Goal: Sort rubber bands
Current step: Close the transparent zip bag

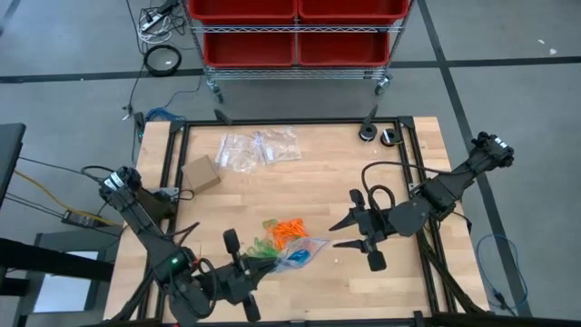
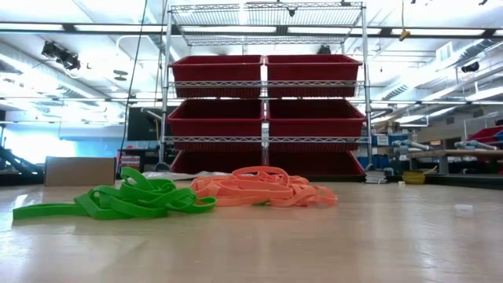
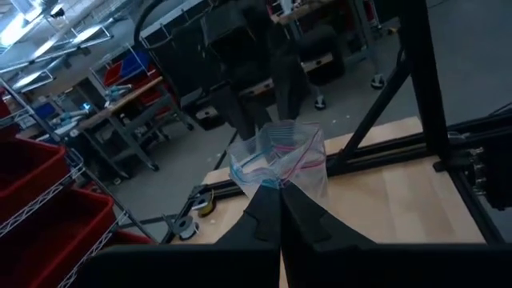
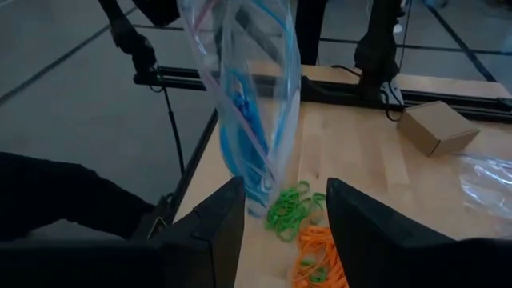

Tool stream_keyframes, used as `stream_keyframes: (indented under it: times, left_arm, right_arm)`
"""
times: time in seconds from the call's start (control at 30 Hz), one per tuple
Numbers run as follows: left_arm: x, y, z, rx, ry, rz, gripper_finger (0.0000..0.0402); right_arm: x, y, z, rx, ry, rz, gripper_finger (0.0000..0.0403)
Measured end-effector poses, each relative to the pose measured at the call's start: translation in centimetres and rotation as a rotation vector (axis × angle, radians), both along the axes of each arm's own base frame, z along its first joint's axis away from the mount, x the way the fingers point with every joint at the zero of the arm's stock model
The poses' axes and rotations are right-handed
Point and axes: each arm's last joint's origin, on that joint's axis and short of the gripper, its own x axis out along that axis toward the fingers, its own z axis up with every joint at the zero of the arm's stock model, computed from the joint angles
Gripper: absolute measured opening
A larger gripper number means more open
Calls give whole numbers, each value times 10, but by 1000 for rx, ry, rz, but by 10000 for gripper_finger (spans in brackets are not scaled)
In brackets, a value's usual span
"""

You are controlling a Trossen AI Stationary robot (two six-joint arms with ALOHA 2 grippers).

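A clear plastic bag (image 4: 250, 96) with blue rubber bands (image 4: 242, 156) inside hangs over the table's near middle, and my left gripper (image 3: 280, 204) is shut on it. Beside its lower end, loose green bands (image 4: 292, 210) and orange bands (image 4: 320, 258) lie in two heaps on the wood; the low view shows them too, green bands (image 2: 126, 200) and orange bands (image 2: 263, 189). My right gripper (image 4: 280, 232) stands open above the table to the right of the heaps, pointing at the bag, with nothing between its fingers. In the high view the left gripper (image 1: 270, 263) and right gripper (image 1: 348, 233) face each other across the bag (image 1: 304, 254). My left gripper pinches an edge of the clear bag (image 3: 277, 184) between its two shut fingers. The fingers come in about level from the table's near-left side. The bag stands out beyond the fingertips and hangs down; whether its lower end touches the table I cannot tell.
Several empty clear bags (image 1: 259, 148) and a small cardboard box (image 1: 201, 173) lie at the far left of the table. Two small round objects (image 1: 379, 134) sit at the far edge. A wire rack of red bins (image 1: 295, 32) stands behind the table.
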Motion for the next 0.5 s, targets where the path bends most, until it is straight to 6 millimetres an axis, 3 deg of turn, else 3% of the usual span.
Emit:
stream_keyframes:
  times: [0.5]
  left_arm:
    - [7,4,5,-11,-24,-42,0]
  right_arm:
    - [6,4,3,17,-52,37,161]
